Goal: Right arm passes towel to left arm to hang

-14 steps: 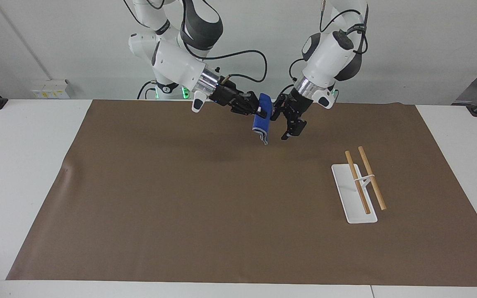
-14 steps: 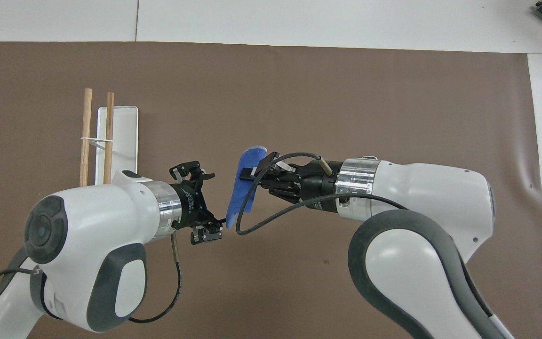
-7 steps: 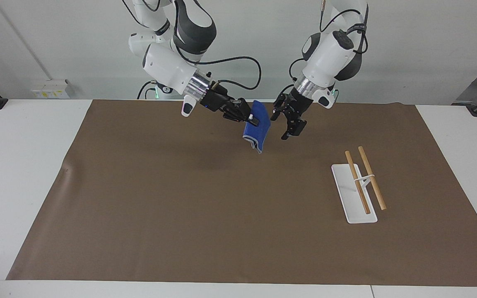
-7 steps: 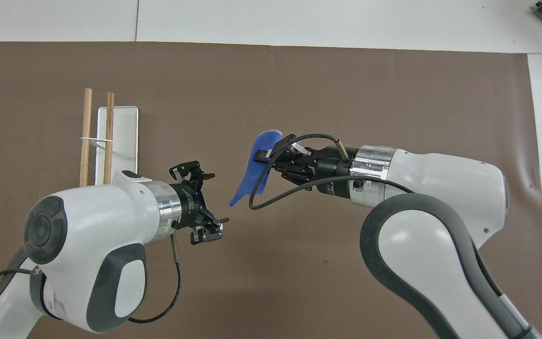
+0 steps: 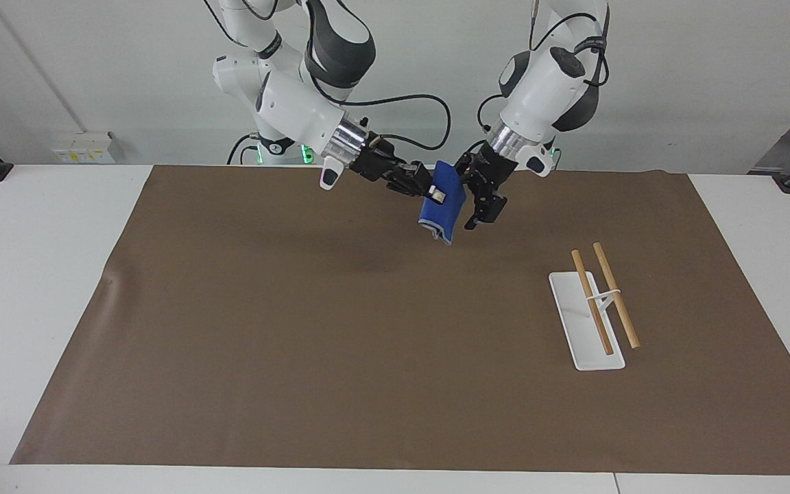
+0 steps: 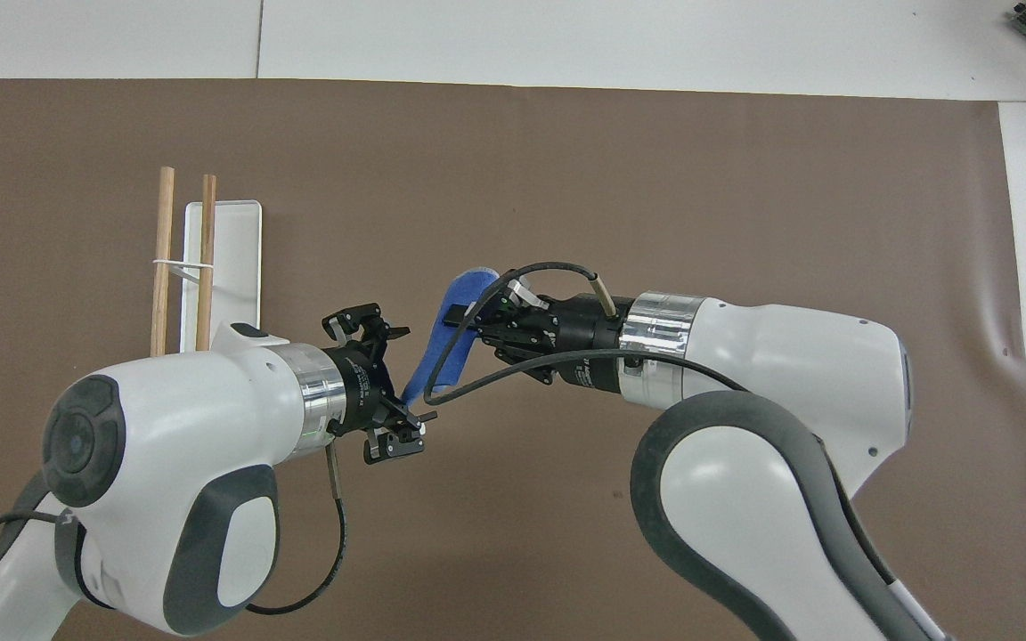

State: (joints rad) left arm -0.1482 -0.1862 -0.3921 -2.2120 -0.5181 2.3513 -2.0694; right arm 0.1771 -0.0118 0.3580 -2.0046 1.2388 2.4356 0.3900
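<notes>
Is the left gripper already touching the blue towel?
Cannot tell. In both views the open left gripper overlaps the edge of the towel, which the right gripper holds; neither shows contact or a gap plainly.

Right arm: white jointed arm with silver wrist ring (image 5: 299, 110), reaching in over the brown mat.
Right gripper: black two-finger gripper (image 5: 436, 193), jaws clamped on the upper part of the cloth.
Towel: small bright blue terry cloth with pale edging (image 5: 441, 209), hanging in the air above the mat.
Left gripper: black two-finger gripper (image 5: 479, 206), jaws spread, right beside the cloth's edge.
Rack: white flat base with two wooden rods (image 5: 594, 309), toward the left arm's end of the desk.
Mat: brown sheet (image 5: 299, 329) covering the white desk (image 5: 31, 240).
</notes>
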